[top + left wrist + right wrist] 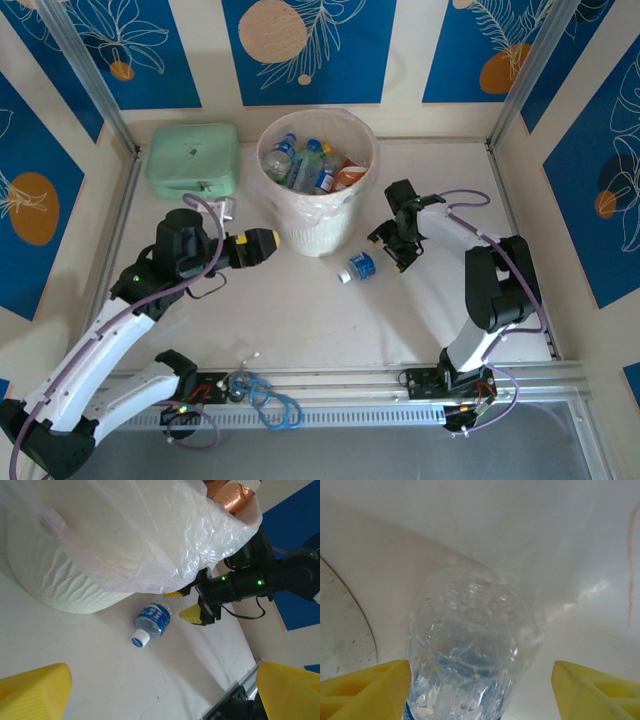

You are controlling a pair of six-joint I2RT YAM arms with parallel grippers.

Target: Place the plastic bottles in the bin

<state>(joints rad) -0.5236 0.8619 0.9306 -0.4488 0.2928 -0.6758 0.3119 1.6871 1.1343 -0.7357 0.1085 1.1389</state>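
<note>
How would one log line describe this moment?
right jaws open by blue-labelled bottle lying on table | left jaws open, empty | bin holds several bottles

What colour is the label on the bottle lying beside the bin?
Blue, on a clear bottle; clearest in the left wrist view.

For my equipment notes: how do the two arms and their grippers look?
The left arm and right arm have white shells, black joints and purple cables. The left gripper and right gripper are black with yellow fingers. Small green lights glow on them.
</note>
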